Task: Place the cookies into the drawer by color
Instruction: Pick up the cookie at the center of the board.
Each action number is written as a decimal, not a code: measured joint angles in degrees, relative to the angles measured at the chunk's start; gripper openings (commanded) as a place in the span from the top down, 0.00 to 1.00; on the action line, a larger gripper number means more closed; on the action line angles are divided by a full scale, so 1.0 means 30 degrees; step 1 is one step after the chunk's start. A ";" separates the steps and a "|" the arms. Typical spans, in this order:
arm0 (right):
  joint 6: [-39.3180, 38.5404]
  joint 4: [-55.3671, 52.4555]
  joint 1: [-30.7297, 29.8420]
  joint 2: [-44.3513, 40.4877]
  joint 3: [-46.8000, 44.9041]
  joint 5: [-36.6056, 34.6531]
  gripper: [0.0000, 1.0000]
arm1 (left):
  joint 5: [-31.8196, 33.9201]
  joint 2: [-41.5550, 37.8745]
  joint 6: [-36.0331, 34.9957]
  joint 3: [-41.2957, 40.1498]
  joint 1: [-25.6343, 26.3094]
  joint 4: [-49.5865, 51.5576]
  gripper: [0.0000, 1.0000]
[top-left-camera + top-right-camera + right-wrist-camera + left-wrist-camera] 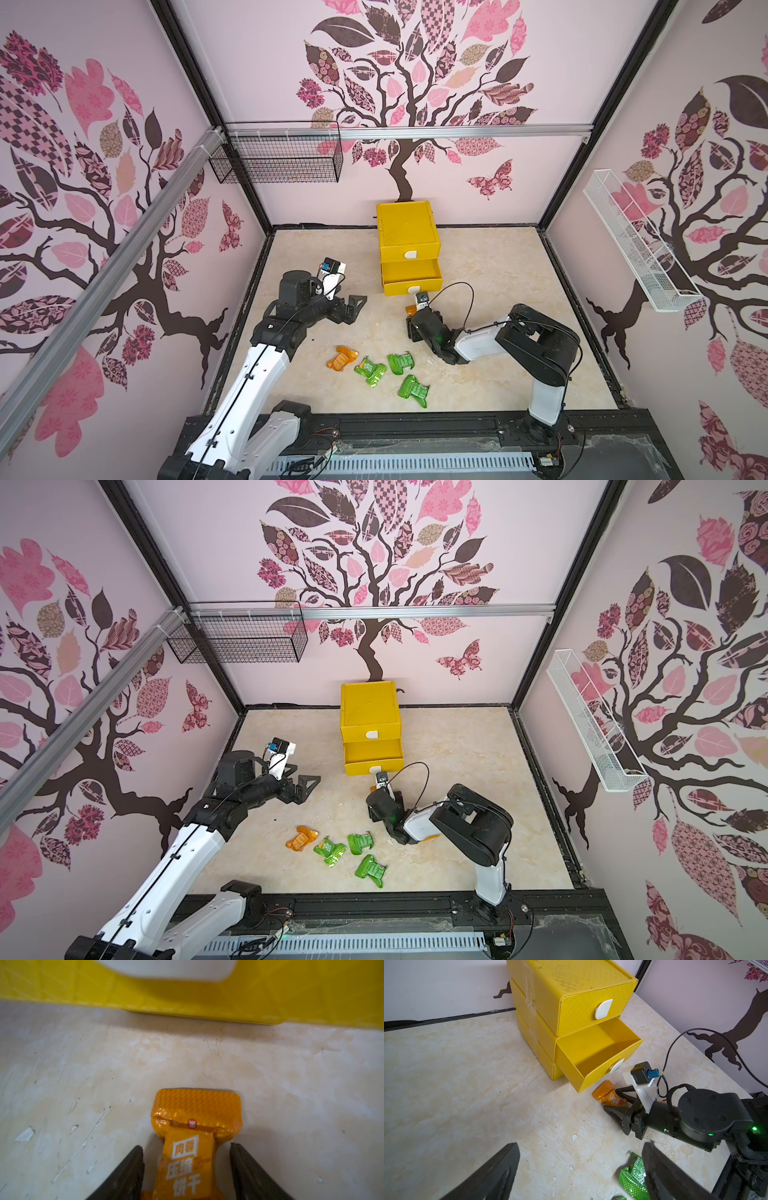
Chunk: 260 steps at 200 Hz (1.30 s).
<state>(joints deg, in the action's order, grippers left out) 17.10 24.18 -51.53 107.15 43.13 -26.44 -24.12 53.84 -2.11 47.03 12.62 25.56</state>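
Near centre of worktop [498,291]: three green cookies [370,371], one orange cookie [341,358] at their left. Farther: right hand [187,1145] spread astride second orange cookie [197,1109], gaps either side; left hand [353,308] spread wide at left. Far centre: yellow drawer chest [407,230], middle drawer [409,287] pulled out.

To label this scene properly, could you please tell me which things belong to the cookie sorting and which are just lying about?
Job: drawer chest, middle drawer open; orange cookie between the jaws of the right gripper; second orange cookie; three green cookies.
Lying about: black wire basket; white wire basket.
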 measured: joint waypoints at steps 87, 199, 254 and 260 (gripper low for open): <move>0.0372 0.0051 -0.0044 -0.0831 -0.1093 0.0481 0.61 | -0.0036 0.0087 -0.0087 0.0000 0.0525 0.0007 0.03; 0.1384 -0.2018 -0.1377 -0.6426 -0.5209 0.1209 0.61 | 0.0015 0.0044 -0.0255 0.0000 0.0481 0.0007 0.03; 0.1392 -0.4218 -0.1392 -1.1438 -0.5435 0.1064 0.62 | -0.0036 0.0044 -0.0248 0.0000 0.0335 0.0007 0.03; 0.1370 -0.4597 -0.1392 -1.1985 -0.5406 0.0984 0.62 | -0.0051 0.0044 -0.0248 0.0000 0.0321 0.0007 0.03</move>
<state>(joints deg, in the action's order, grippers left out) 21.21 10.39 -55.70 71.20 26.92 -23.49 -24.27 53.98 -2.85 47.03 13.58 25.58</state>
